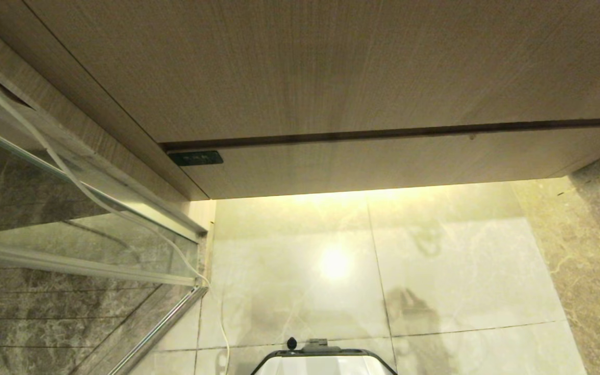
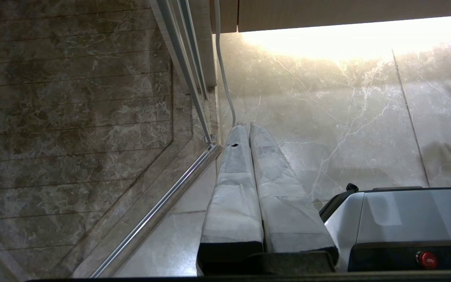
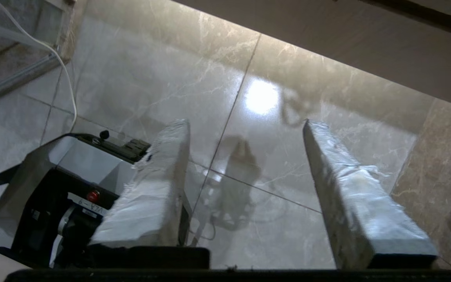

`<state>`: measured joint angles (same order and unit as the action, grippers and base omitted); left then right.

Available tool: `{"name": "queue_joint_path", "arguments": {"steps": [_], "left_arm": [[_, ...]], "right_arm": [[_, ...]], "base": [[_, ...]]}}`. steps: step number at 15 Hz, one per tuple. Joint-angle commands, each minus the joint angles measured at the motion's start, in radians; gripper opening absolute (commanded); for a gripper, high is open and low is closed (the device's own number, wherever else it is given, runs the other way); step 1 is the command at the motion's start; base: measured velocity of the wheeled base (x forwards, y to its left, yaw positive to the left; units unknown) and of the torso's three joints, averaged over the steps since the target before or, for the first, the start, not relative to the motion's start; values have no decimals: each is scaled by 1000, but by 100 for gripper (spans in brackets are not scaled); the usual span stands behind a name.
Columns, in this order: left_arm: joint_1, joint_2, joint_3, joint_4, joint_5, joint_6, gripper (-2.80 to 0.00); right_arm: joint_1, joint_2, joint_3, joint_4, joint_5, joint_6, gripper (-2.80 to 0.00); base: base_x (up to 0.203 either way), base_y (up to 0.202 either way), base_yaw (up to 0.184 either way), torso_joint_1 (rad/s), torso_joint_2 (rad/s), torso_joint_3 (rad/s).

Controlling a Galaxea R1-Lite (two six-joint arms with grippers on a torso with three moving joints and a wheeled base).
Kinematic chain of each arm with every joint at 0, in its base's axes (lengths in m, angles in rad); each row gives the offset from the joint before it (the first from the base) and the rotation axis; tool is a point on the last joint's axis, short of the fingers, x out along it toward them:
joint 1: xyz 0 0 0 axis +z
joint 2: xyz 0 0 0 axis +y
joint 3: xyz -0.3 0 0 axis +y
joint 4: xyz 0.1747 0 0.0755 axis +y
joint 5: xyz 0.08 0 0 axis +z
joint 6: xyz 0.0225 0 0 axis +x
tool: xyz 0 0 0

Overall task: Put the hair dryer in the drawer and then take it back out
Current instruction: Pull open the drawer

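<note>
**Drawer shut, both grippers empty, hair dryer out of sight**

Head view: the drawer (image 1: pixel 383 161) is closed, its flat wood-grain front flush beneath the taller wood panel (image 1: pixel 305 67), with a dark gap line between the two. A small black label (image 1: pixel 196 158) sits on the drawer front at about 9 o'clock from its centre. Below the drawer lies the pale marble floor (image 1: pixel 435 271), lit by a warm strip under the cabinet. A glass shower partition (image 1: pixel 71 219) stands at 8 o'clock in the view, and a white cable (image 1: pixel 71 177) runs down along it to the floor. The top of the robot base (image 1: pixel 323 357) shows at 6 o'clock. Neither arm appears in this view. The hair dryer is not visible in any view; its place cannot be told.

Left wrist view: the left gripper (image 2: pixel 243 127) points down at the floor beside the partition rail, its padded fingers (image 2: pixel 233 188) pressed together with nothing between them. The robot base lies just beside it.

Right wrist view: the right gripper (image 3: pixel 247 123) hangs above the floor tiles, its fingers (image 3: pixel 350 188) spread wide apart and holding nothing. The robot base, with its red button (image 3: pixel 92 196), lies beside one finger.
</note>
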<state>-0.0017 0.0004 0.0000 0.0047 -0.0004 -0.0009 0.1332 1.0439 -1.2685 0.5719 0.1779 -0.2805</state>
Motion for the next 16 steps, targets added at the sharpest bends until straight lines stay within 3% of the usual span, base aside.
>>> {"name": "queue_joint_path", "arguments": {"steps": [1,4,7,9,13,16], "left_arm": [[0,-1,2,0,0,-1,-280],[0,0,2,0,0,-1,-280],[0,-1,0,0,0,-1,-280],[0,0,2,0,0,-1,-280],[0,0,0,0,0,-1,-280],[0,-1,1,0,0,-1,-280]], "right_arm": [[16,66,27,-3,-1,-37,0],[16,138,70,-20,6,-138,0],[9,240,112,-143,-6,-265,0],[-23,329,143,-252,-12,-402,0],[-46,457,169,-452,-39,-475,0],[-50,533,175,-677,-70,-591,0]], "base": [[0,0,0,0,0,0],[0,0,0,0,0,0],[0,0,0,0,0,0],[0,0,0,0,0,0],[0,0,0,0,0,0],[0,0,0,0,0,0]]}}
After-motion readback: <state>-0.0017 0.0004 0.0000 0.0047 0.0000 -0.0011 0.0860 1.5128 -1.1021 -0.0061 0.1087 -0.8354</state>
